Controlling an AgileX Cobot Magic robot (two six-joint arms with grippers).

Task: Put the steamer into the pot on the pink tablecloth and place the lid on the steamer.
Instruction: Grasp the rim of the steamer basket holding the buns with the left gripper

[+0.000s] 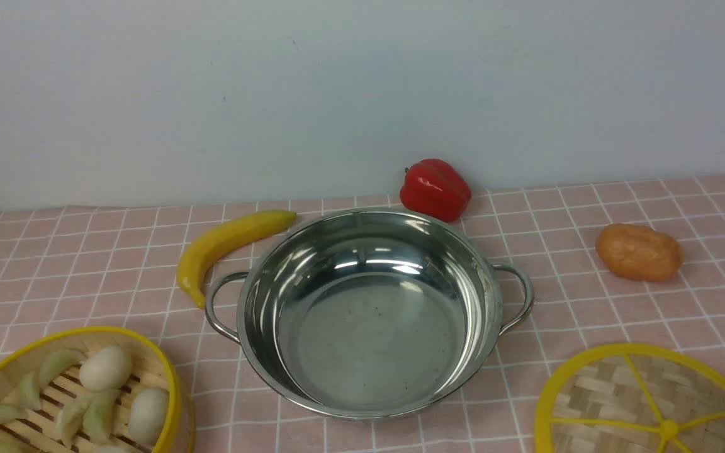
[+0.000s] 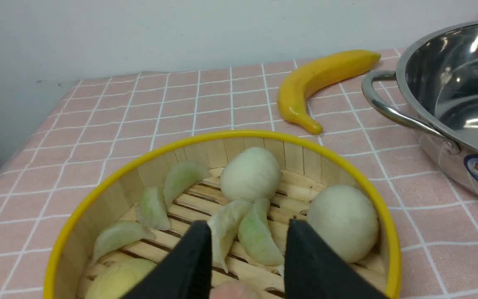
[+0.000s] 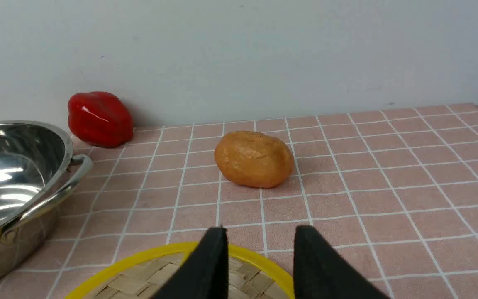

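The steamer (image 1: 79,331), a yellow-rimmed bamboo basket holding pale dumplings and buns, sits at the near left on the pink tablecloth (image 1: 85,264). The empty steel pot (image 1: 369,327) stands in the middle. The flat woven lid (image 1: 614,396) lies at the near right. Neither arm shows in the front view. In the left wrist view my left gripper (image 2: 249,221) hangs open over the inside of the steamer (image 2: 239,133), with nothing between its fingers. In the right wrist view my right gripper (image 3: 260,227) is open above the far rim of the lid (image 3: 139,278).
A yellow banana (image 1: 224,242) lies just behind the pot's left handle. A red pepper (image 1: 435,189) sits behind the pot near the wall. An orange-brown potato (image 1: 639,251) rests at the right, beyond the lid. The cloth's left edge (image 2: 19,149) drops off near the steamer.
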